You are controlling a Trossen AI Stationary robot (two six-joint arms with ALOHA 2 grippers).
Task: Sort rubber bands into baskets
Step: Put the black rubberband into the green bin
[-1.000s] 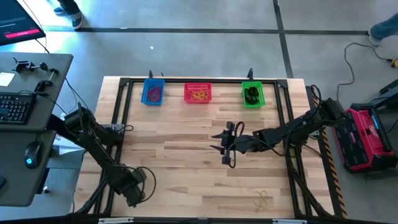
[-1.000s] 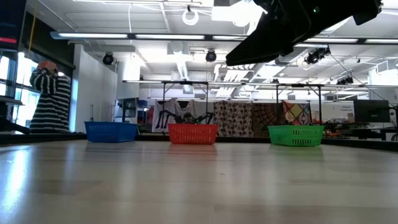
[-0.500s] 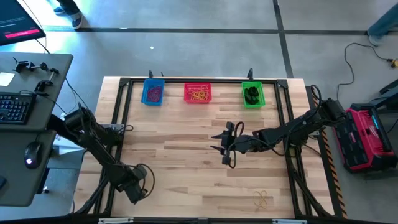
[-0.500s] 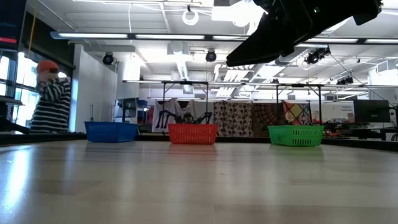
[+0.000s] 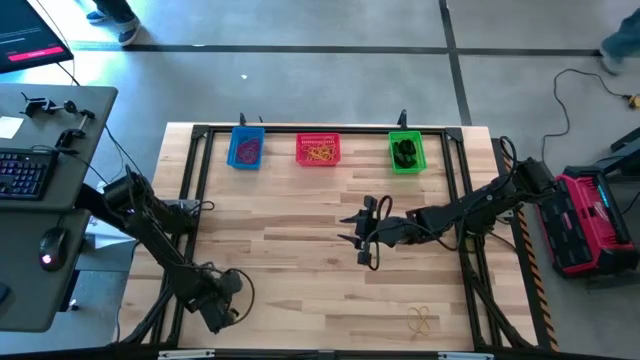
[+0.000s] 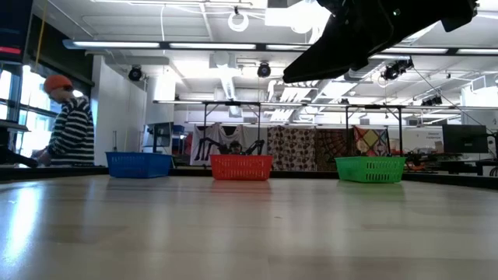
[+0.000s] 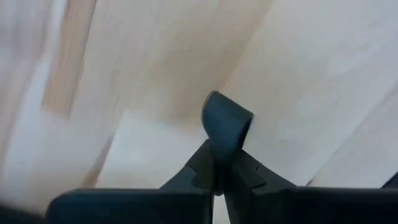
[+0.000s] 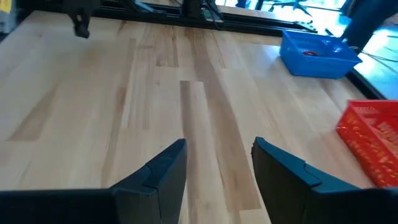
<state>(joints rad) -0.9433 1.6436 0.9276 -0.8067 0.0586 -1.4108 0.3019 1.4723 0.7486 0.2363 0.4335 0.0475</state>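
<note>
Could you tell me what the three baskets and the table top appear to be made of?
Blue basket, red basket, green basket: likely moulded plastic, with bright uniform colour and open mesh walls. Table top: pale wooden planks, probably sealed; grain and plank seams show, with a faint sheen.

Counted: three baskets at twelve o'clock, blue point(image 5: 246, 148), red point(image 5: 318, 149), green point(image 5: 406, 152); two arms; two people point(image 6: 66, 124).

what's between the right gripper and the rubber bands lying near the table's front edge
Only bare wooden tabletop, by the high view: nothing lies between the open right gripper at mid-table and the tan rubber bands near the front edge.
</note>
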